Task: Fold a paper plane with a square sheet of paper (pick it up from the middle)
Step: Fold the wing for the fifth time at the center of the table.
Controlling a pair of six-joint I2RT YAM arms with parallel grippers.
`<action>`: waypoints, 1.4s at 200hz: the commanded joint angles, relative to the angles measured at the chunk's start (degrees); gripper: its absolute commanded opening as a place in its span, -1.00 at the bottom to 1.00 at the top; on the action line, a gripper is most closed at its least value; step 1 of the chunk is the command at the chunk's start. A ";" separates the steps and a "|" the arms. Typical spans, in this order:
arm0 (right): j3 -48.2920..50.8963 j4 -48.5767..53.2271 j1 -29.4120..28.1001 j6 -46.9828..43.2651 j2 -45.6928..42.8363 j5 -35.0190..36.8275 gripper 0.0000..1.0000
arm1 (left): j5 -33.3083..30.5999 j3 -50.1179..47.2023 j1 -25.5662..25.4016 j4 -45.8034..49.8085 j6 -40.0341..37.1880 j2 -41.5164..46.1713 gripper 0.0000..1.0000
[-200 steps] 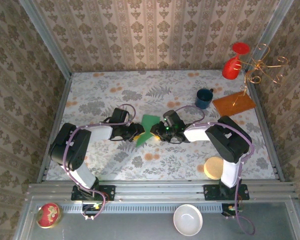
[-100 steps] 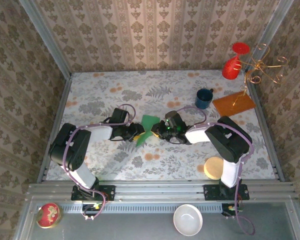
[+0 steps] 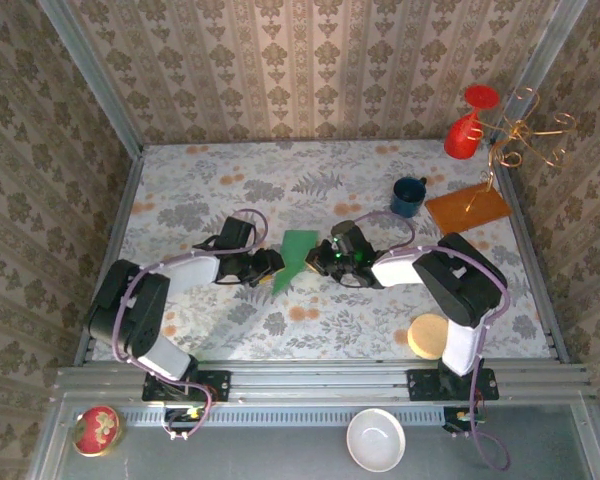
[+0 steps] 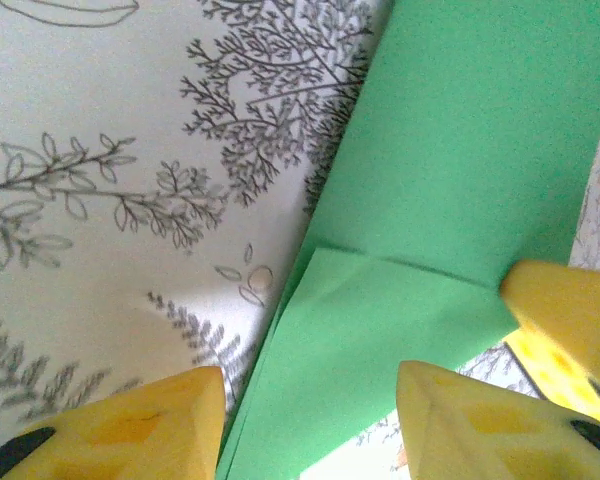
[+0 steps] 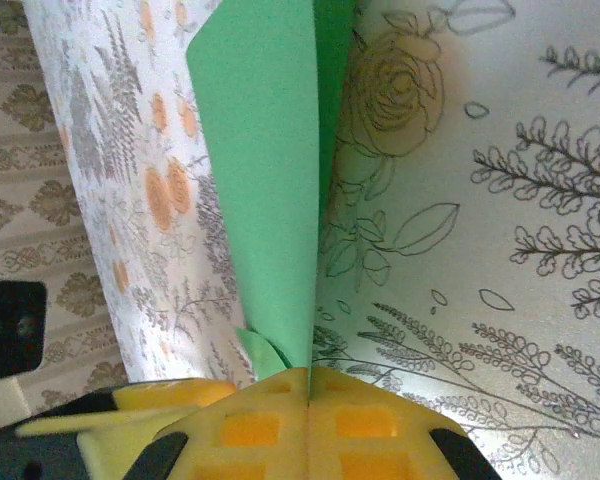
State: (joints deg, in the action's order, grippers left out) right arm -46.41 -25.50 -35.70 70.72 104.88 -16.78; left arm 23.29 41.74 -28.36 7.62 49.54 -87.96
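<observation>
— On the left of the flowered table (image 3: 180,200), what do we count?
— One left gripper (image 3: 274,267), its yellow fingers (image 4: 130,430) apart, straddling the near end of our one green sheet of paper (image 3: 296,254). The sheet is folded long and sits mid-table between the two grippers.
— And further right?
— One right gripper (image 3: 321,262), its pads pressed together on the sheet's folded edge. Beyond it we see one blue mug (image 3: 409,196) and one orange-brown board (image 3: 467,208).
— What differs from a second ago?
— We see the left arm's elbow drawn back leftward, and the right gripper has closed.
</observation>
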 commanded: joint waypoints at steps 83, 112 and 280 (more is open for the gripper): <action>6.07 6.67 2.87 5.09 -12.97 5.52 -0.91 | -23.50 6.62 -18.54 -0.87 -32.02 1.28 0.21; 5.98 9.18 3.79 6.58 -13.91 4.93 -0.93 | -27.33 6.10 -22.56 -5.85 -40.28 -1.71 0.21; 6.47 9.18 5.47 10.05 -11.76 1.42 -0.94 | -26.81 -2.51 -24.49 -24.49 -49.34 -6.34 -0.32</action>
State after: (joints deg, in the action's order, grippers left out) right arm -40.58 -17.67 -30.57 79.79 92.25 -14.66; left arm -3.27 39.75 -52.84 -14.76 1.43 -93.34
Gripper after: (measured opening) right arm 0.070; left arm 0.352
